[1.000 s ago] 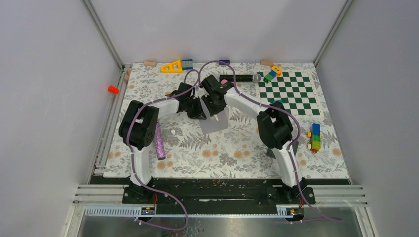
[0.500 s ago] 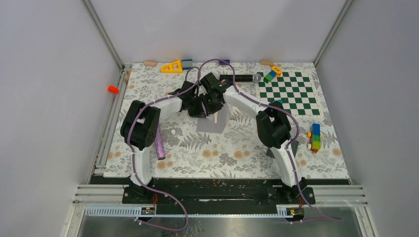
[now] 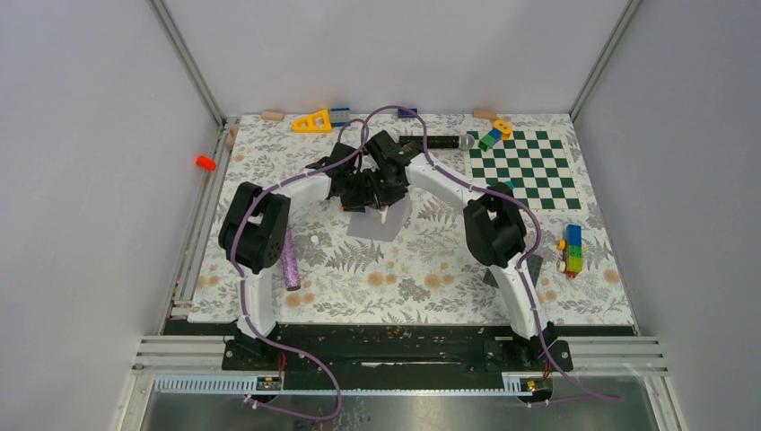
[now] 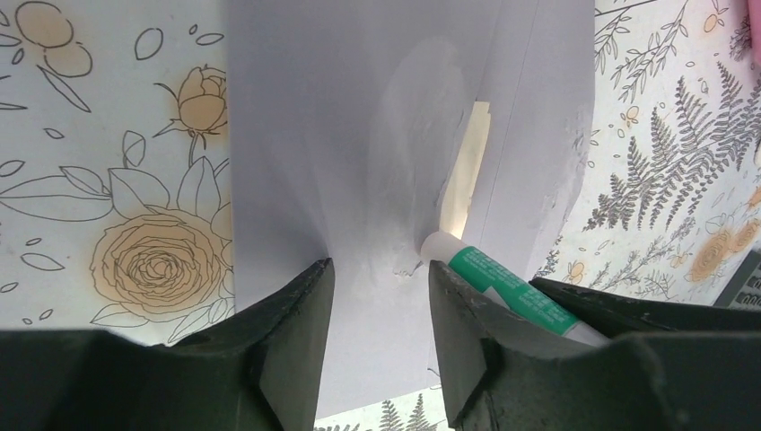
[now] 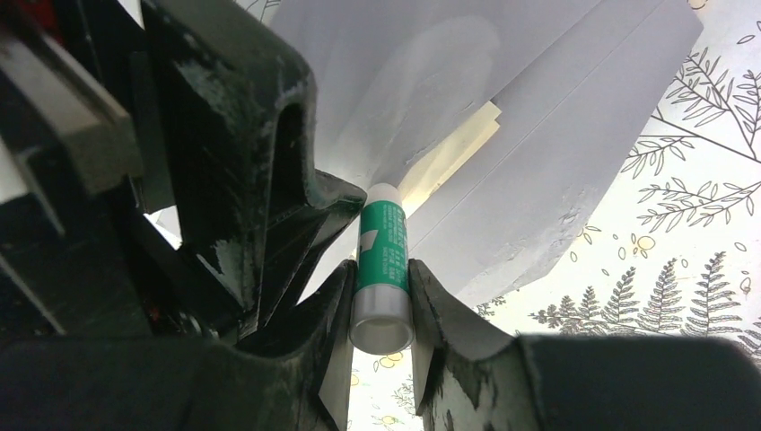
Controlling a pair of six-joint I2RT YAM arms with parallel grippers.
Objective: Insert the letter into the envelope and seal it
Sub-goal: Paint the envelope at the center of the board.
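Grey paper envelope (image 4: 359,108) lay mid-table, 12 o'clock from arm bases; tan letter (image 4: 462,171) inside, sliver showing. Light, floppy, easily creased: best pinched at flap edge. Left gripper (image 4: 379,274) parted, empty; right gripper (image 5: 381,274) clamped glue stick (image 5: 383,242).

Envelope (image 3: 381,223): middle of the worktop (image 3: 422,269), flat under the left hand (image 4: 379,269) and right hand (image 5: 381,287).
Letter (image 4: 467,171): in the envelope, one edge showing at its mouth.
Glue stick (image 5: 382,260): in the right hand, tip touching the envelope.
Checkerboard (image 3: 529,171): back right, well apart.
Cylinder (image 3: 290,260): left of the envelope.
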